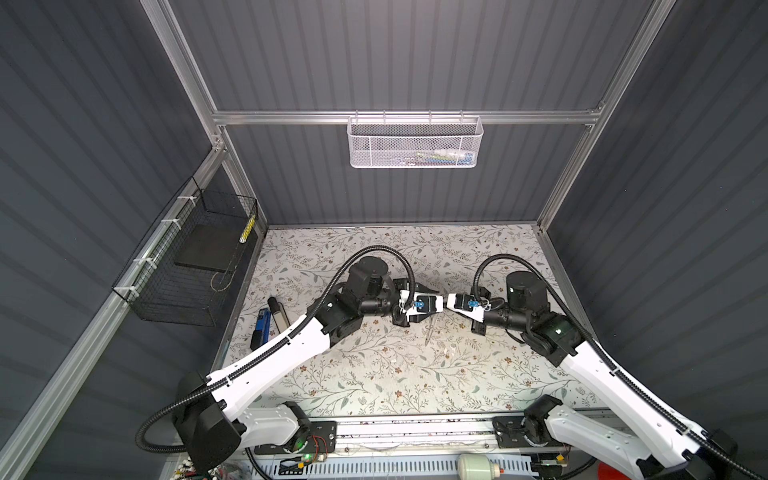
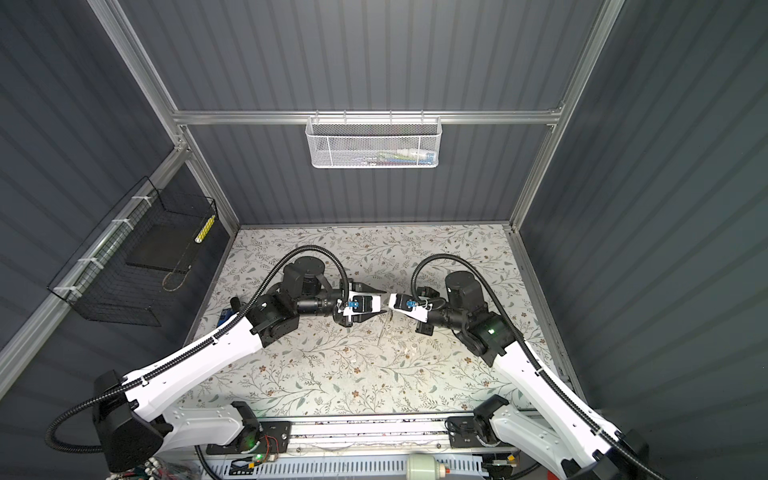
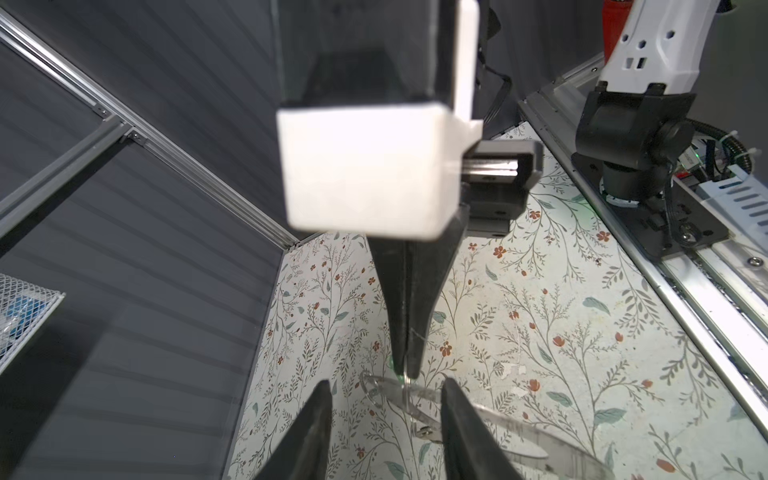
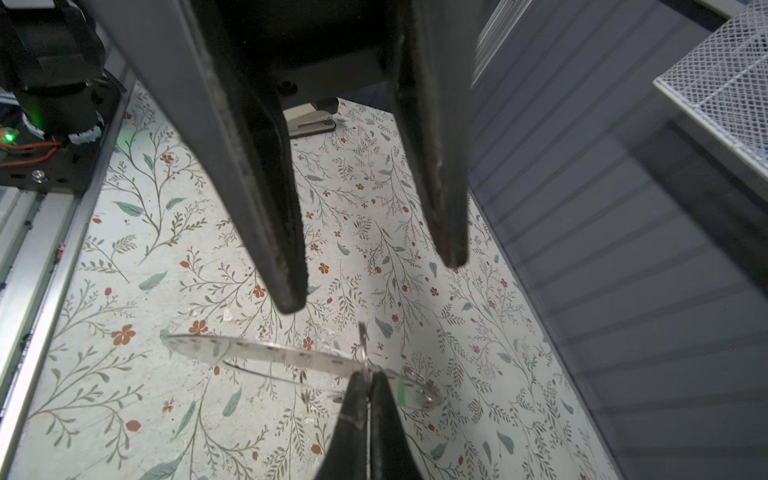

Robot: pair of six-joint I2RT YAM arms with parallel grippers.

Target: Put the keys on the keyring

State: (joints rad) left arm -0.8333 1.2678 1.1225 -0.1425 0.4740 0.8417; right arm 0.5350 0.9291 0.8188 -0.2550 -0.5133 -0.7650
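My left end effector (image 4: 372, 278) and right end effector (image 4: 368, 382) nearly tip to tip, keyring (image 4: 266, 351) barring the gap below, open desk (image 1: 374, 374) front and back, blue tool (image 1: 261, 328) along left edge

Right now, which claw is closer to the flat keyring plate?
Right. The right claw is shut on the rim of the keyring. The left claw stands open just short of it and does not appear to touch it.
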